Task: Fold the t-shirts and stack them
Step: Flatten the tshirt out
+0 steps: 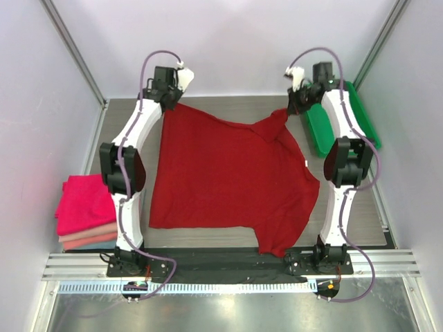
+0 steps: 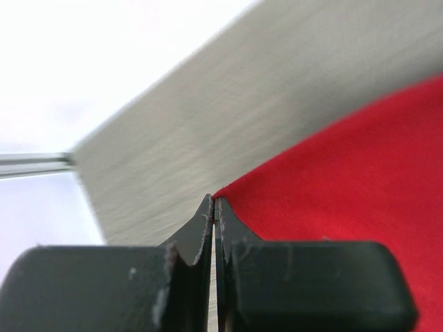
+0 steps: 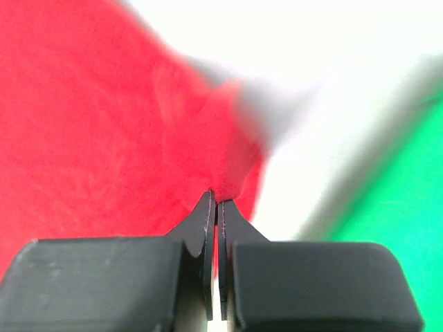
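Note:
The large dark crimson t-shirt lies spread over the middle of the table. My left gripper is at its far left corner. In the left wrist view the gripper is shut, with the cloth's corner meeting the jaw tips. My right gripper is shut on the far right corner and pulls it up into a peak. In the right wrist view red cloth shows pinched at the gripper. A stack of folded shirts, magenta-pink over salmon and pale pink, sits at the left edge.
A green plastic tray stands at the back right beside the right arm; it also shows in the right wrist view. Grey table surface borders the shirt's far edge. Enclosure walls close in on both sides and the back.

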